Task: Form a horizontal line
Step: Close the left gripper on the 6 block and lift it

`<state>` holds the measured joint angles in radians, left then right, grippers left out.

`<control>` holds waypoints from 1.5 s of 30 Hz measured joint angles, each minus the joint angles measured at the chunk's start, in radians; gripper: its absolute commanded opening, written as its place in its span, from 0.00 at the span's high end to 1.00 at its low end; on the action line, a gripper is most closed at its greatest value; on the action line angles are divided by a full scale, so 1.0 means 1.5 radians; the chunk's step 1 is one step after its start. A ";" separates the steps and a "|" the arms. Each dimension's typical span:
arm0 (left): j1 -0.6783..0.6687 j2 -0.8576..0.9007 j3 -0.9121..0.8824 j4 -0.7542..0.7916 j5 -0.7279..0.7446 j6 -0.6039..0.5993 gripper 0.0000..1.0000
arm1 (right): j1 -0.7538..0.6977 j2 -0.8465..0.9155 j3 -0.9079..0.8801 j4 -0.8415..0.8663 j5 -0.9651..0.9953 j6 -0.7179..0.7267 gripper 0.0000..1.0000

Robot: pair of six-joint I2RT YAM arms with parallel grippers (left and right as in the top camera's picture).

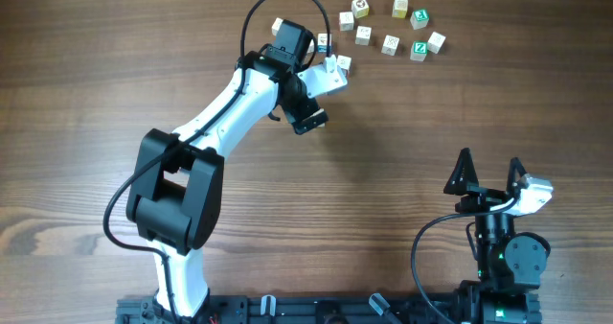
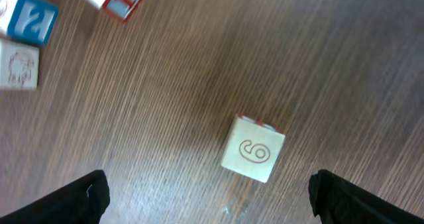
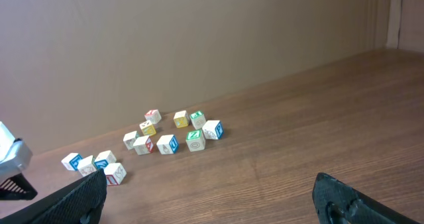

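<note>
Jaws on both sides stand released, 1 white cube (image 2: 253,150) lying ahead of the left pair.

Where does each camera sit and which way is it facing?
Overhead: above the table, looking down; left arm, right arm, scattered cubes.
Left wrist: on left gripper, facing down at one cream cube; fingertips show.
Right wrist: low on right gripper, facing across the table; fingertips show.
Overhead and right wrist share the scattered cubes.

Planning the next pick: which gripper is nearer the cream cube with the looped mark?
Left. The left gripper is open directly over the cream cube; the right gripper is far off, by its base.
</note>
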<state>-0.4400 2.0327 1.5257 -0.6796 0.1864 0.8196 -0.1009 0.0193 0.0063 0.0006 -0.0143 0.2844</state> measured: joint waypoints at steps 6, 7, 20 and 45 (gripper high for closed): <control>-0.001 0.000 0.000 0.002 0.038 0.042 0.00 | 0.000 0.000 0.000 0.000 0.000 0.000 0.00; -0.001 0.000 0.000 0.002 0.046 0.045 0.00 | 0.000 0.000 0.000 0.000 0.000 0.000 0.00; -0.001 0.043 -0.004 0.012 0.080 0.067 0.12 | 0.000 0.000 0.000 0.000 0.000 0.000 0.00; -0.001 0.082 -0.010 0.038 0.083 0.074 0.82 | 0.000 0.000 0.000 0.000 0.000 0.000 0.00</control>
<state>-0.4419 2.1555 1.5101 -0.6231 0.3103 0.9306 -0.1009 0.0193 0.0063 0.0006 -0.0143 0.2844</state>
